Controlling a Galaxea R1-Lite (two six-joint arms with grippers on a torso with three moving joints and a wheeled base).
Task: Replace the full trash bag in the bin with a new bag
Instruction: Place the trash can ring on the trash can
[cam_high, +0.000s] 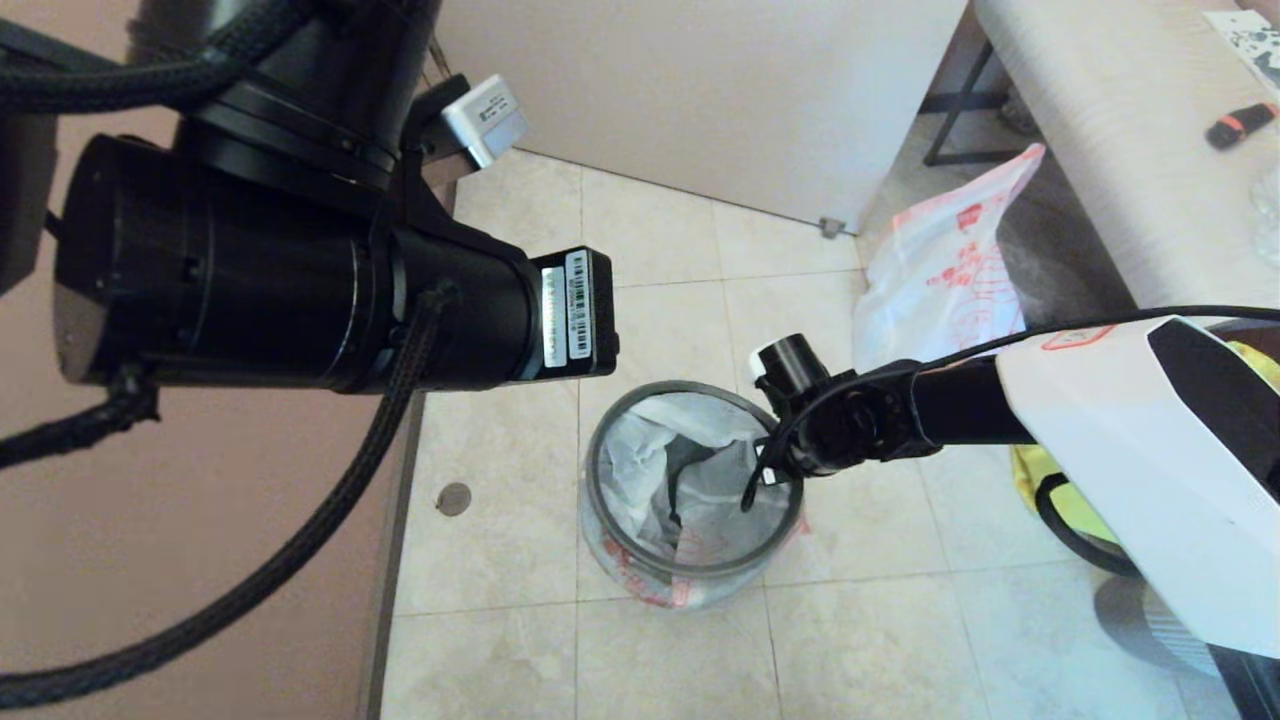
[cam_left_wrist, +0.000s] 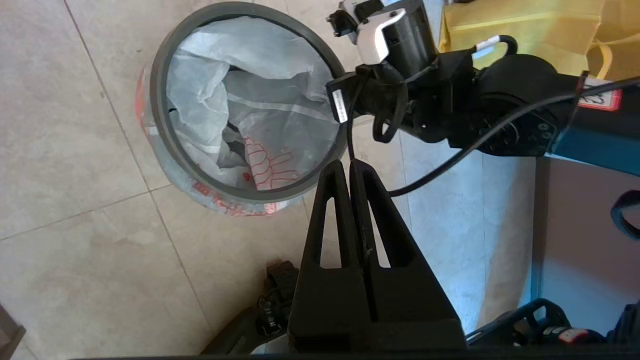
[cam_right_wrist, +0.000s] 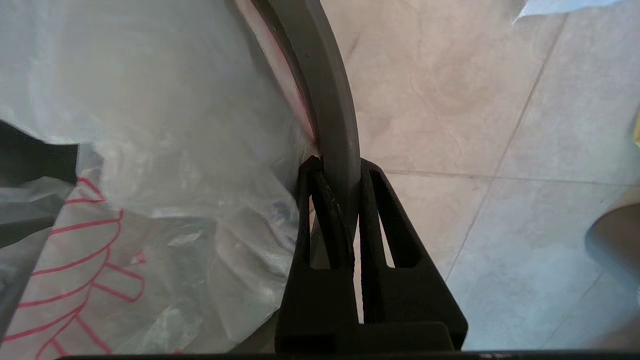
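The bin (cam_high: 640, 565) stands on the tiled floor. The new bag (cam_high: 650, 460) lines it, limp and white with a red hand drawing (cam_left_wrist: 267, 167), and its edge is folded down over the outside wall. The dark grey hoop (cam_high: 598, 470) lies round the bin's mouth on top of the bag. My right gripper (cam_right_wrist: 335, 167) is shut on that hoop (cam_right_wrist: 330, 90) at the bin's right side, one finger inside against the bag (cam_right_wrist: 150, 125) and one outside. My left gripper (cam_left_wrist: 347, 167) hangs well above the floor beside the bin, shut and empty. The full trash bag (cam_high: 940, 270) leans against the bench behind.
A pale bench (cam_high: 1120, 150) runs along the right and a light panel (cam_high: 700, 90) stands at the back. A big yellow bag (cam_high: 1060, 500) sits on the floor under my right arm. A round floor drain (cam_high: 453, 498) lies left of the bin.
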